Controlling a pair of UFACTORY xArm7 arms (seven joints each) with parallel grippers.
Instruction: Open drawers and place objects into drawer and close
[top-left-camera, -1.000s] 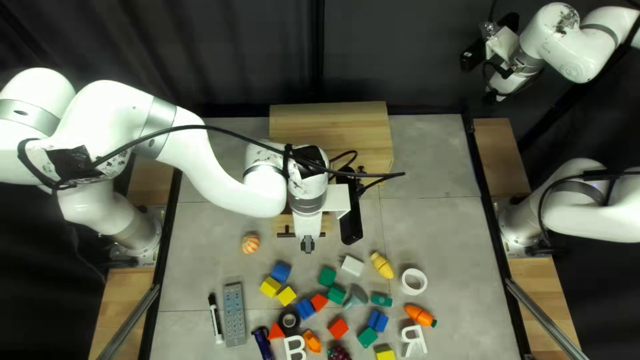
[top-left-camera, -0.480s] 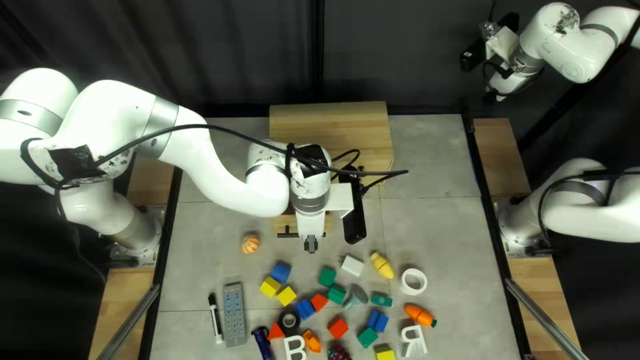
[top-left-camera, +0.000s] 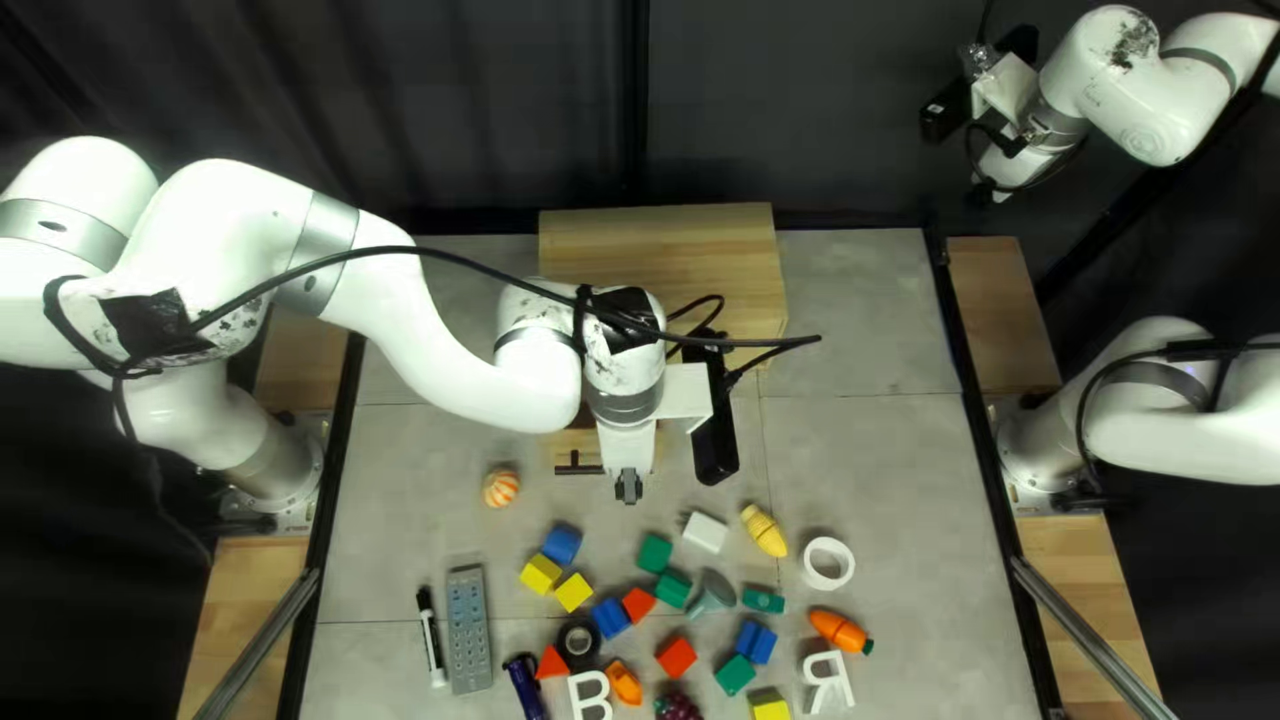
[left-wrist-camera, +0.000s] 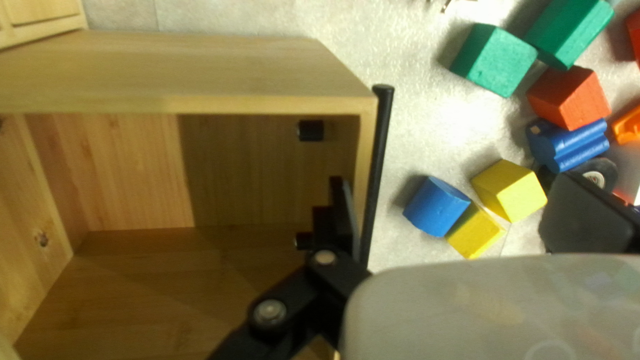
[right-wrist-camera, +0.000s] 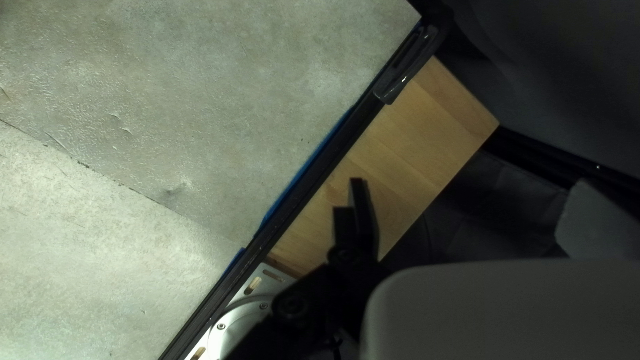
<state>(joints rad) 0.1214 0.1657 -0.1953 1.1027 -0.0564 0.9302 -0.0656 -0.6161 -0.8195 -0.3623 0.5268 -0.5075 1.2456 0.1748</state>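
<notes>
Pale-wood box drawer [left-wrist-camera: 200, 73] stands open, presumably for loading; left gripper [left-wrist-camera: 453, 183] released, spread across its black bar handle [left-wrist-camera: 377, 167], likely for moving it; green wooden block [left-wrist-camera: 494, 60] outside; right gripper [right-wrist-camera: 467, 193] released, raised aside, presumably leaving room.

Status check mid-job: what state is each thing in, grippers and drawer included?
Drawer: pulled open.
Left gripper: open, one finger over the drawer's interior, the other beyond its handle.
Right gripper: open, nothing held.
Remote: lying buttons up.
Black-and-white marker: lying on its side.
White ring: lying flat.
</notes>
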